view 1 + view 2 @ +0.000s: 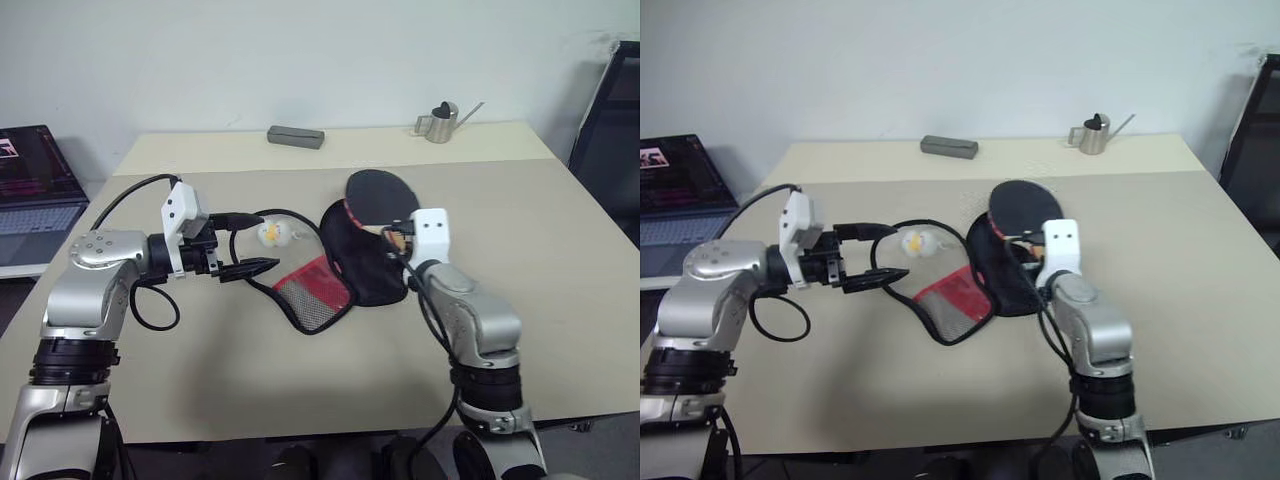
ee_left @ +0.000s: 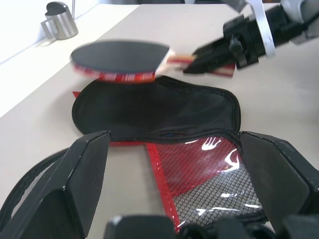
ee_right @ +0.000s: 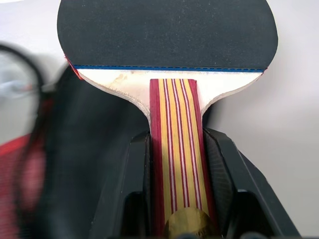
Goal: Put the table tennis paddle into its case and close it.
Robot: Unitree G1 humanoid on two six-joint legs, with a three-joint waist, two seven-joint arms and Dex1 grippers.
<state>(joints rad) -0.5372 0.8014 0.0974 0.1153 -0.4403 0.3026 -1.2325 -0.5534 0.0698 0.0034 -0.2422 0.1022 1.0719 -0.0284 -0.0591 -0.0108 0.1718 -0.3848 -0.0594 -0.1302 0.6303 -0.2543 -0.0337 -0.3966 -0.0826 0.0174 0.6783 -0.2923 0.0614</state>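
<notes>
left gripper (image 1: pixel 252 246): jaws wide, nothing held, hovering at the left edge of the case | case (image 1: pixel 345 265): open, flat on table (image 1: pixel 560 230), red mesh flap near, duck charm (image 1: pixel 272 233) at far left | table tennis paddle (image 1: pixel 380 193): above case's far right | right gripper (image 3: pixel 174 164): clamped on its handle

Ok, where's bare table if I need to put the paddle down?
Bare table runs right of the case, and along the near edge. The far strip between the grey box and watering can is free. Crowded around the case, duck charm and left tool.
</notes>
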